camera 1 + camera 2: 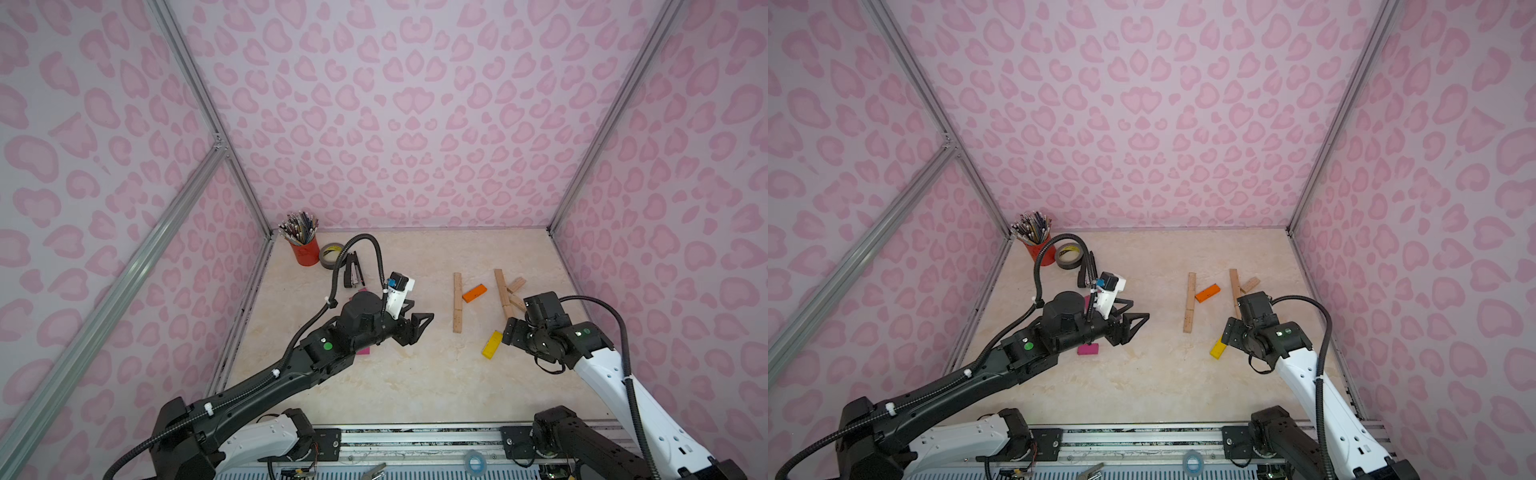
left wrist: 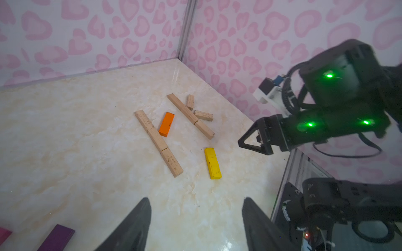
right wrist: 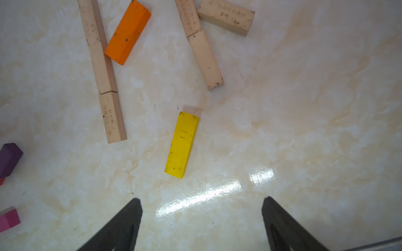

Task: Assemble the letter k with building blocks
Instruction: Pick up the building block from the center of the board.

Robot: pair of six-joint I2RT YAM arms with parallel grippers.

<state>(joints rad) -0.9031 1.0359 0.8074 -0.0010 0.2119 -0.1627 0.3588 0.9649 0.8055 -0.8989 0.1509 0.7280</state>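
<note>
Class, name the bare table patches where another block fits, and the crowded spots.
Bare: far middle, between stapler and long wooden row; near strip, between yellow block and front rail. Crowded: around the orange block and wooden K.

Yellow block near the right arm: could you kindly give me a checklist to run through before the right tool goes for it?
1. Right tool open and empty: ok.
2. Yellow painted rectangular block lying flat, touching no other block: ok.
3. Yellow block between the right tool's jaws: not ok; it lies beyond them.
4. Left tool open, empty and apart from the yellow block: ok.
5. Row of three plain wooden bars laid end to end: ok.
6. Orange painted rectangular block angled off that row: ok.
</note>
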